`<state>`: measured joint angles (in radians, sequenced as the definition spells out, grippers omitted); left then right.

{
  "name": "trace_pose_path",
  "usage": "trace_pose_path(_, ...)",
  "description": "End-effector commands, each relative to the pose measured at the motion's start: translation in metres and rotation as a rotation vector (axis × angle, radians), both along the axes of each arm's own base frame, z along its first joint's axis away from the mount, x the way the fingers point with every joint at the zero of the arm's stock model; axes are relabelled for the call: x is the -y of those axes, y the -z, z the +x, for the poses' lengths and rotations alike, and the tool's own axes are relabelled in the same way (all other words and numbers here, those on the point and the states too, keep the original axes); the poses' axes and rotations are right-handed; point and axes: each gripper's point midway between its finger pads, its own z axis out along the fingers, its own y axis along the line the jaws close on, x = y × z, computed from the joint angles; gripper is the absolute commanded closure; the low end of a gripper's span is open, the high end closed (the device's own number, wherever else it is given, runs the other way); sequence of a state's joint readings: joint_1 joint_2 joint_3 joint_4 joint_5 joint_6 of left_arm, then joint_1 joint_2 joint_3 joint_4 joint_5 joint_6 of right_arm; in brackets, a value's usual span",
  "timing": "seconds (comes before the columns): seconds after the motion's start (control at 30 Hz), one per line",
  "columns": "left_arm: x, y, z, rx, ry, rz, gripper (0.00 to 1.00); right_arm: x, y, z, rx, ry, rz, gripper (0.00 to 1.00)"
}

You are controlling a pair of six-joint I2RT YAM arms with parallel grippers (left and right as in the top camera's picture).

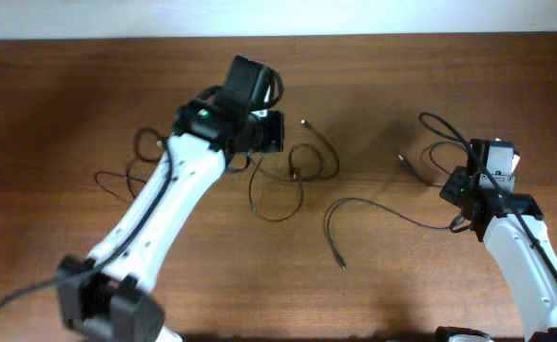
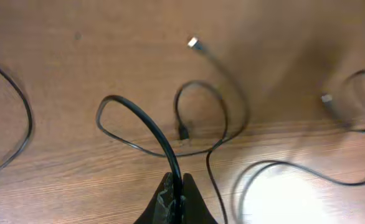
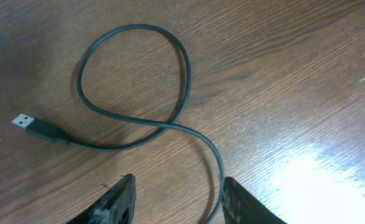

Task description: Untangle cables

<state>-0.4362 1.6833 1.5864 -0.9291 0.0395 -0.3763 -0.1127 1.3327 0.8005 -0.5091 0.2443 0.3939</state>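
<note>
Cables (image 1: 293,173) were spread in loose loops at table (image 1: 402,285) centre. Strand (image 2: 139,118) was pinched by clenched left gripper (image 2: 176,198). Right gripper (image 3: 177,198) fingers were parted, cord (image 3: 182,74) ungrasped between. Step judged: separation, midway. Next: pinched strand to be let go by left gripper.

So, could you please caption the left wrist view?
Left hand shut on a black cable looping over the wooden table.
</note>
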Motion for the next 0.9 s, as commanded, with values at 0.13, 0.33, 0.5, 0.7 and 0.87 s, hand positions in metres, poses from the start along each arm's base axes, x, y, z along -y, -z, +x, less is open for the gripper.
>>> trace_pose_path(0.13,0.018,0.087,-0.001,-0.172,0.173,0.127,1.00,-0.004,0.004,0.000,-0.005,-0.008,0.030,0.49)
trace_pose_path(0.33,0.045,0.099,-0.018,-0.169,0.348,0.184,0.89,-0.004,0.004,0.000,-0.005,-0.008,0.029,0.48)
trace_pose_path(0.5,0.068,0.116,-0.034,-0.201,0.415,0.207,0.59,-0.004,0.004,0.000,-0.005,-0.008,0.030,0.48)
trace_pose_path(0.7,0.084,0.172,-0.052,-0.310,0.473,0.264,0.46,-0.004,0.004,0.000,-0.003,-0.008,0.030,0.47)
trace_pose_path(0.87,0.086,0.188,-0.058,-0.343,0.486,0.282,0.54,-0.011,0.004,0.004,0.012,-0.028,0.068,0.47)
